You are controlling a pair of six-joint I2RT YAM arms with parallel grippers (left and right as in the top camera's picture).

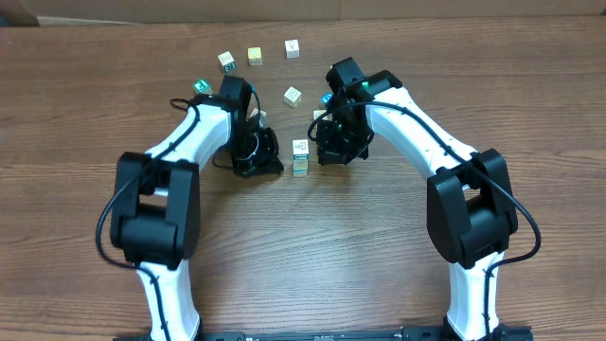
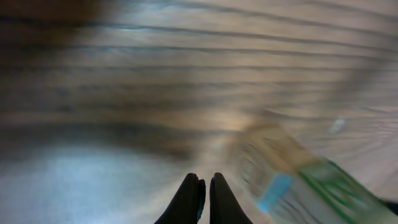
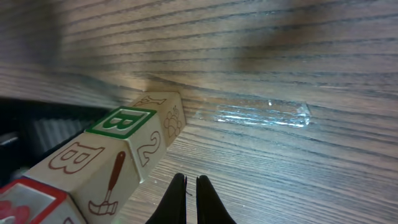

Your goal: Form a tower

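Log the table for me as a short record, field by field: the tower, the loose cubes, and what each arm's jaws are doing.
tower: narrow stack of pale wooden letter cubes, upright on the brown wooden table, between the two arms
loose cubes: several single wooden cubes scattered on the far side of the tower
left gripper: jaws shut, holding nothing, close beside the tower
right gripper: jaws shut, holding nothing, close beside the tower

Wooden table (image 1: 312, 256), tower (image 1: 300, 157) standing mid-table, loose cubes (image 1: 255, 56) beyond
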